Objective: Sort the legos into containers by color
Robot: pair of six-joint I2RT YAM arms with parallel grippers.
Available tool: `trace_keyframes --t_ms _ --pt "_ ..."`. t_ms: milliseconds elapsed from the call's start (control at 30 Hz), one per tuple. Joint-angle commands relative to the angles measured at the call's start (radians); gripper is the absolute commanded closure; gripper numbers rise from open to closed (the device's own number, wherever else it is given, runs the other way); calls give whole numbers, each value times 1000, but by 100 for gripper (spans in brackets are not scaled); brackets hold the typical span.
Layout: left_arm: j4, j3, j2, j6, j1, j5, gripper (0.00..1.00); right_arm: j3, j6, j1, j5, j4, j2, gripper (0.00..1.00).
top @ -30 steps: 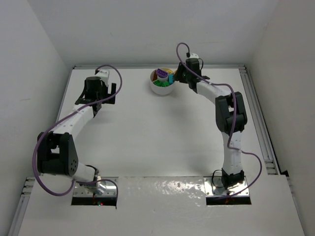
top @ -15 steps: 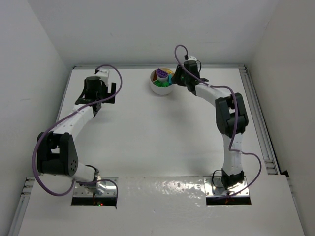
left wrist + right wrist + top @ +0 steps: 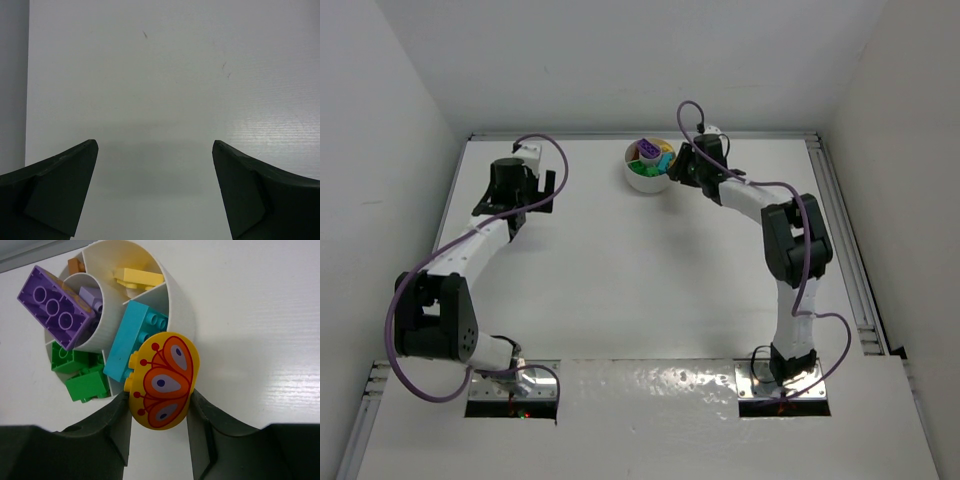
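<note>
The white divided dish (image 3: pixel 647 185) stands at the back of the table, its wall (image 3: pixel 176 299) filling the upper left of the right wrist view. Its sections hold a purple brick (image 3: pixel 55 305), a teal brick (image 3: pixel 131 344), green bricks (image 3: pixel 82 379), a yellow brick (image 3: pixel 137 277) and an orange one (image 3: pixel 76 264). My right gripper (image 3: pixel 159 406) (image 3: pixel 676 168) is shut on a rounded yellow brick with an orange wing print (image 3: pixel 164 377), held over the dish's right rim beside the teal brick. My left gripper (image 3: pixel 155 146) (image 3: pixel 516 204) hangs open over bare table at the left.
The white table (image 3: pixel 620 270) is walled in white at the left, back and right. A metal rail (image 3: pixel 845 235) runs along the table's right side. Purple cables loop off both arms.
My right gripper has swung slightly toward the near side at the dish's right rim, still holding the printed yellow brick. The left arm has not moved.
</note>
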Motion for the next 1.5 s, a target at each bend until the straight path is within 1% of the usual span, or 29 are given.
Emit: trace_keyframes --t_ms 0,267,667,833,900,1100,1167,1200,1233,1300,1367,1467 --pt "53 -5 -40 9 -3 -5 3 -20 31 27 -22 54 -65 100" --pt "60 -5 -43 17 -3 -15 2 -25 66 64 -36 60 -46 100" --pt "70 -16 -54 19 -3 -18 2 -74 100 114 -40 72 -65 100" --pt "71 -22 -59 28 -3 -22 1 -75 89 133 -40 71 -79 100" --pt "73 -28 -62 26 -3 -24 1 -66 86 139 -77 69 -79 100" --pt "74 -27 -65 26 -3 -21 1 -25 54 148 -109 11 -91 100" --pt "74 -28 -68 28 -3 -24 1 -31 43 124 -126 -5 -123 100" --pt "74 -30 -71 28 -3 -25 1 -29 48 111 -179 -6 -131 100" --pt "77 -33 -72 28 -3 -27 1 -26 55 72 -219 -12 -137 100" --pt "83 -40 -79 26 -3 -28 1 23 71 32 -325 -43 -135 100" --pt "87 -45 -82 23 -3 -28 1 116 55 -21 -370 -135 -106 100" --pt "93 -51 -82 22 -2 -33 1 236 17 -67 -422 -205 -51 100"
